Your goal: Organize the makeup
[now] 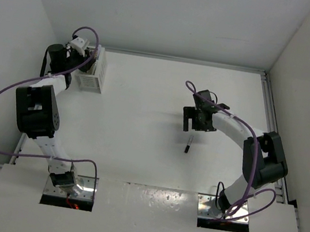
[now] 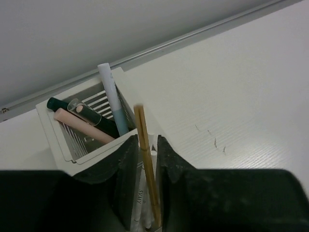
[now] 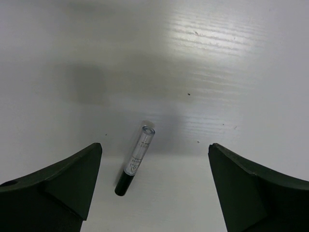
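Left claw (image 2: 146,145) is slightly open around a thin tan wooden stick (image 2: 141,125), its long axis running out past the fingertips, its far end over the corner of the white slatted box holder (image 2: 87,157). Over to the right: the right claw (image 3: 154,147) is spread wide, grasping nothing, above a short clear tube with a black cap (image 3: 135,162). It lies flat on the white table (image 3: 241,72), cap toward the claw and clear end slanting away to the right.
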Robot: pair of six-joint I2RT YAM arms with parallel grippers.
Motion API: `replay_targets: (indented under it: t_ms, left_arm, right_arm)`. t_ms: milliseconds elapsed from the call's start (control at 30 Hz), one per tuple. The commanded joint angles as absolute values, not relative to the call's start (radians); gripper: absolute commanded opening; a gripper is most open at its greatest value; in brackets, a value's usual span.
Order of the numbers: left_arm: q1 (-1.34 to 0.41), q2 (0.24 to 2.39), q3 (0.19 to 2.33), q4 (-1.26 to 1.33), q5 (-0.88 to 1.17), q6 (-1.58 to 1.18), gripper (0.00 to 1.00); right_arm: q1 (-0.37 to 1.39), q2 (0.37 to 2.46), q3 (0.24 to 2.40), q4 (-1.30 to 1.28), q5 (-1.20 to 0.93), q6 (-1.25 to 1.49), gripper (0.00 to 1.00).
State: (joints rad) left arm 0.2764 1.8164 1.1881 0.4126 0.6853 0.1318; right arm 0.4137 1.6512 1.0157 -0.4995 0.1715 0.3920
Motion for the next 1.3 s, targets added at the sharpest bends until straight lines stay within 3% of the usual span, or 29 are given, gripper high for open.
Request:
replay_targets:
  t_ms: [0, 100, 233, 333, 600, 867, 967, 1000, 1100, 1267]
  left_arm:
    - [0.297, 1.809, 1.201, 0.408, 0.748, 0.187, 0.29]
    - [0.308, 1.796, 1.210, 0.344, 0.749, 0.187, 0.50]
    - [0.318, 1.757, 1.247, 0.258, 0.724, 0.187, 0.57]
    - [0.330, 1.732, 1.284, 0.184, 0.687, 0.198, 0.57]
    - [0.330, 1.632, 1.355, 0.015, 0.618, 0.114, 0.57]
    - [0.311, 1.549, 1.355, -0.107, 0.618, 0.069, 0.57]
    - [0.311, 1.522, 1.345, -0.126, 0.629, 0.060, 0.57]
    - [0.311, 1.522, 1.345, -0.126, 0.629, 0.060, 0.57]
    - [0.311, 1.502, 1.345, -0.166, 0.664, 0.070, 0.55]
    - [0.250, 1.493, 1.345, -0.264, 0.675, 0.133, 0.50]
  right_arm:
    - [0.410, 1.612, 1.002, -0.523, 0.176, 0.458, 0.90]
    - [0.411, 1.618, 0.980, -0.517, 0.167, 0.497, 0.83]
    - [0.414, 1.634, 0.966, -0.506, 0.130, 0.523, 0.63]
    - [0.417, 1.649, 0.965, -0.520, 0.098, 0.541, 0.55]
    - [0.433, 1.689, 0.936, -0.529, 0.077, 0.583, 0.54]
    - [0.433, 1.716, 0.922, -0.542, 0.032, 0.600, 0.45]
    - [0.434, 1.749, 0.919, -0.549, 0.006, 0.600, 0.30]
    - [0.431, 1.756, 0.920, -0.549, 0.006, 0.600, 0.18]
    - [0.431, 1.763, 0.916, -0.546, 0.005, 0.592, 0.01]
    - [0.430, 1.708, 0.873, -0.441, -0.031, 0.522, 0.01]
